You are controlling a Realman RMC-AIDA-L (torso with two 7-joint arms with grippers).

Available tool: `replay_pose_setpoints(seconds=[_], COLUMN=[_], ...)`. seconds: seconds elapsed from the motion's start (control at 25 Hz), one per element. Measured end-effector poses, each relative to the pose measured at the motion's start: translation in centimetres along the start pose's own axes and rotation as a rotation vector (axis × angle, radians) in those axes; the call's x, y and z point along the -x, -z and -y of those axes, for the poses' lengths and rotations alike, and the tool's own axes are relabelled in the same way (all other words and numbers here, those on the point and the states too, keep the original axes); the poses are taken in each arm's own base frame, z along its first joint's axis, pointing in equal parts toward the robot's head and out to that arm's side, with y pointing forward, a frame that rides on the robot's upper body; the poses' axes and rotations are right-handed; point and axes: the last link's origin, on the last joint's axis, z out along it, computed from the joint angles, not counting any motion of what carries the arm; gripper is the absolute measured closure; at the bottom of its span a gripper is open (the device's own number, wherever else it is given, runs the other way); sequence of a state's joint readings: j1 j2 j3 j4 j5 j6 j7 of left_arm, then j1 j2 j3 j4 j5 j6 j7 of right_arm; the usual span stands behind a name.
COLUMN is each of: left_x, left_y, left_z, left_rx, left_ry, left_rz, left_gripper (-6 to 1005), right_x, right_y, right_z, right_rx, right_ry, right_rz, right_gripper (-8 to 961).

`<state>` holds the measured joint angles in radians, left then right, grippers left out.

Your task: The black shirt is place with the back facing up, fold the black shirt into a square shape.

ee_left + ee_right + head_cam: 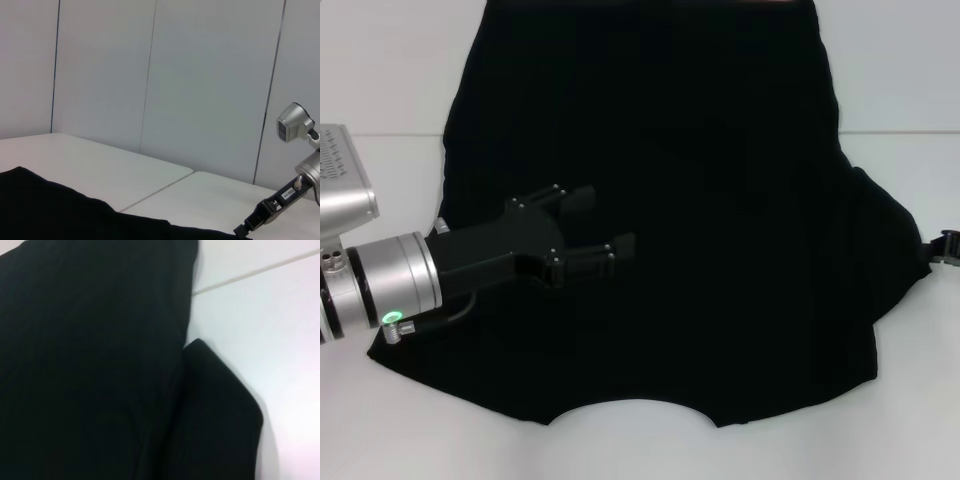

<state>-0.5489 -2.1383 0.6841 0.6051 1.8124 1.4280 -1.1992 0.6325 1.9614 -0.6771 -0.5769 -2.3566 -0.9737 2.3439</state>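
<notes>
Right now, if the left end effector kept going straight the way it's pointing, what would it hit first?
Probably nothing solid. The left end effector, fingers open, points across the black shirt toward the robot's right. Only shirt fabric lies along that line; if it is angled downward, which is hard to judge, it would meet the shirt first.

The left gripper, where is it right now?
In the head view, the left gripper hangs open over the black shirt's left side, about midway between the hem and the neckline.

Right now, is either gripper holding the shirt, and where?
Left gripper is open over the black shirt, holding nothing. Right gripper sits at the shirt's right sleeve; a hold cannot be told.
</notes>
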Motion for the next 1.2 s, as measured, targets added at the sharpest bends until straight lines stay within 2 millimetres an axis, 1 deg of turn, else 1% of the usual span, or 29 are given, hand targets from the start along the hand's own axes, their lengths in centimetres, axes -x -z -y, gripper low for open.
replay_pose_setpoints(seconds=[0.4, 0.88, 1.2], left_x=[-0.1, -0.3, -0.4], left_y=[0.0, 0.0, 0.0], left_z=[0.0, 0.0, 0.0], left_rx=[0.001, 0.002, 0.005], left_ry=[0.0, -0.002, -0.003], left_rz=[-0.005, -0.016, -0.017], left_gripper=[109, 108, 108], right_x=[-0.1, -1.4, -2.3], right_y=[1.1, 2.3, 3.0], right_z=[1.8, 3.9, 4.6], right_rx=[-0.01, -0.023, -0.006], right_ry=[-0.045, -0.112, -0.136], right_rz=[0.076, 0.125, 0.147], right_gripper=[948, 944, 941])
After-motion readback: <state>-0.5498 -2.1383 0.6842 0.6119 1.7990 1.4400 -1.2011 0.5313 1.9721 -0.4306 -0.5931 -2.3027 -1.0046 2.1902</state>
